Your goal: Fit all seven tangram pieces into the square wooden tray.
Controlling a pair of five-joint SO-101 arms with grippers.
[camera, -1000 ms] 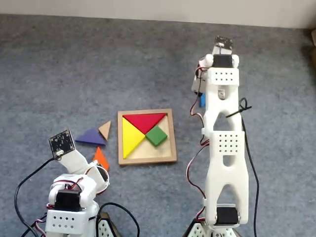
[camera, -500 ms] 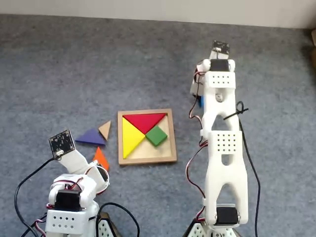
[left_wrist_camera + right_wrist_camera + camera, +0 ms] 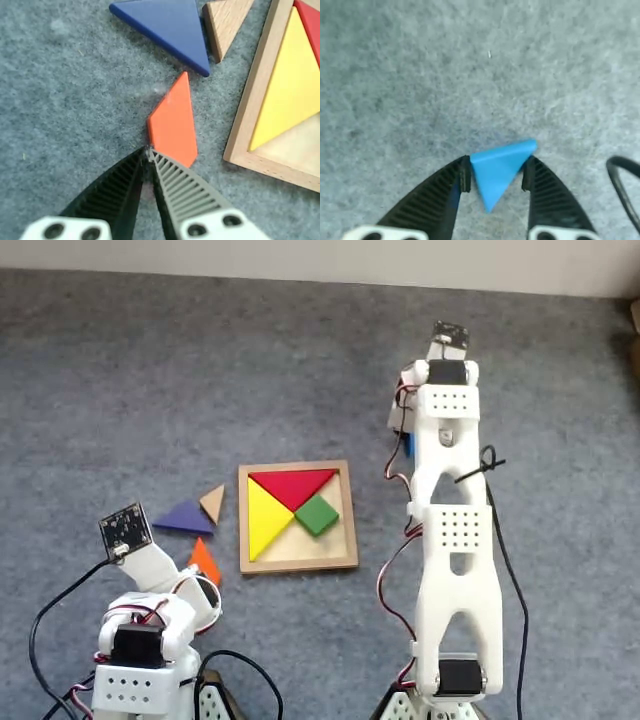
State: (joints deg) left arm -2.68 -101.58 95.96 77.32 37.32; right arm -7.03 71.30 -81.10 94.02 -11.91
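Observation:
The square wooden tray holds a red triangle, a yellow triangle and a green square. Left of it on the carpet lie a dark blue triangle, a wood-coloured triangle and an orange parallelogram. My left gripper is shut and empty, its tips at the near corner of the orange parallelogram. Far right of the tray, my right gripper is shut on a light blue triangle, with one finger against each side. That light blue triangle peeks out beside the right arm.
Grey carpet covers the whole work area. The tray's lower right part is bare wood. The tray rim runs close to the orange piece. A black cable loops near the right gripper. A pale wall edge borders the far side.
The right arm's wrist has drawn back slightly and settled over the light blue triangle. The left arm and the pieces by the tray have not moved.

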